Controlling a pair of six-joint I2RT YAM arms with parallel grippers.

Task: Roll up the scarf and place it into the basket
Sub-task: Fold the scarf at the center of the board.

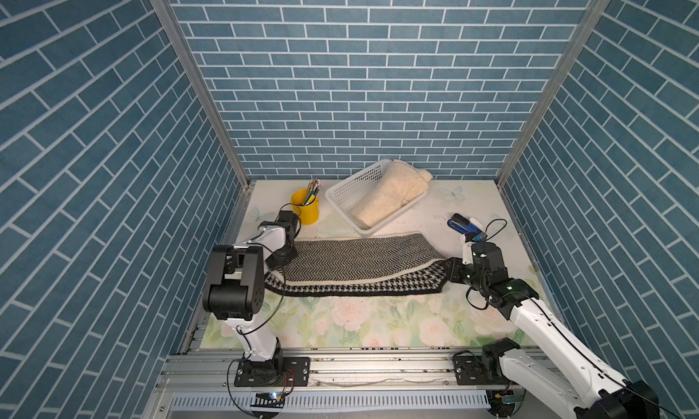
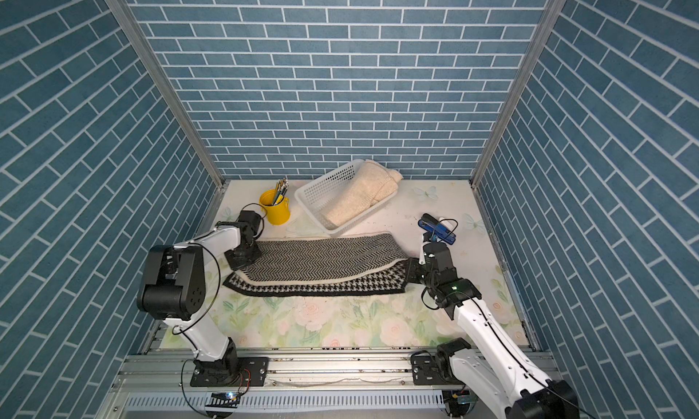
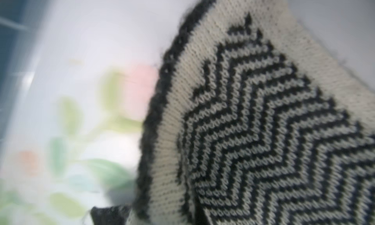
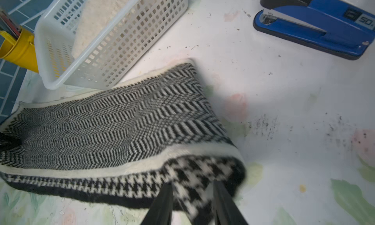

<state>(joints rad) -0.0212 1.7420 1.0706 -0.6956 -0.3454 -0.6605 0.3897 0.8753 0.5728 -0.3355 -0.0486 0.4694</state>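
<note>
The scarf (image 1: 355, 264) is a long, soft knitted cloth in black and white. It has thin zigzag lines on top, a checked pattern on the layer under it, a cream band and a fuzzy black edge. It lies spread out on the flowery desk (image 1: 378, 322), just in front of the basket (image 1: 342, 194), a white plastic box full of little square holes. The left gripper (image 1: 281, 256) has its jaws pressed together on the scarf's left end, and the right gripper (image 4: 192, 183) has its thin black jaws a little apart with the scarf's right corner between them.
</note>
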